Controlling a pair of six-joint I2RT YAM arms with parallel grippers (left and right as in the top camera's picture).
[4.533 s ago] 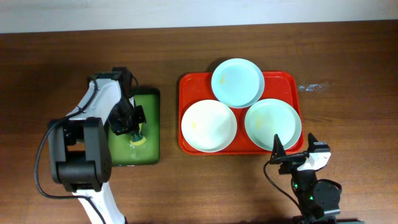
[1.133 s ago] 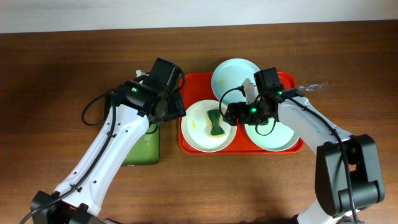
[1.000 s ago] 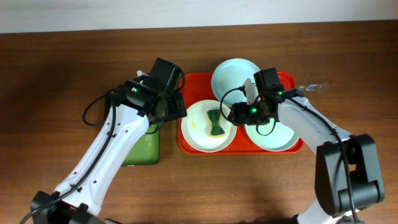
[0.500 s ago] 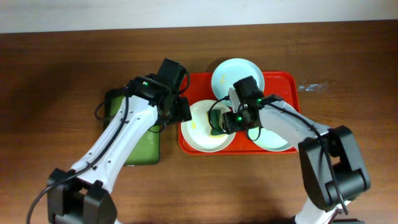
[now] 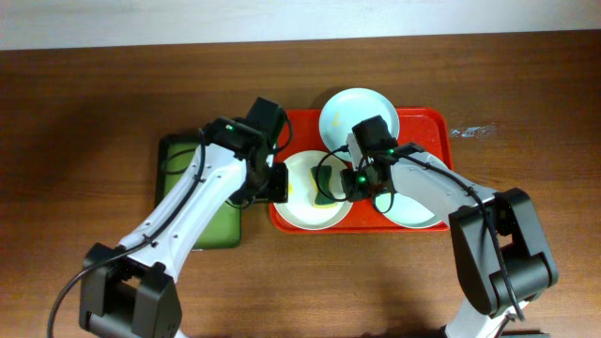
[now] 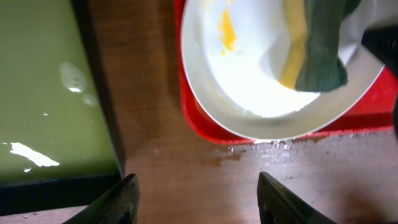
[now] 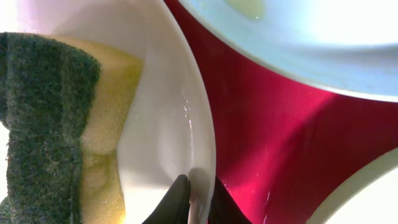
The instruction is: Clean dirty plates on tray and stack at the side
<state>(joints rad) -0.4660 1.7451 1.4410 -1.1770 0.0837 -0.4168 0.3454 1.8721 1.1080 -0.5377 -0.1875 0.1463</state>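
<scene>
The red tray holds three plates. On the white plate, which has a yellow smear, a green and yellow sponge lies loose. My right gripper is shut on the white plate's right rim, one finger inside and one outside. My left gripper hovers at the plate's left edge. Its fingers stand open over the wood beside the tray's rim, with nothing between them. One mint plate sits at the back and another at the right, partly under my right arm.
A narrow green tray with a black rim lies left of the red tray, wet inside. Drops of water show on the wood by the red tray's rim. A scrap of clear wrapper lies right of the red tray.
My right gripper slid left from the mint plate and closed on the white plate's rim. My left gripper moved up and right to the red tray's left edge and its jaws opened.
</scene>
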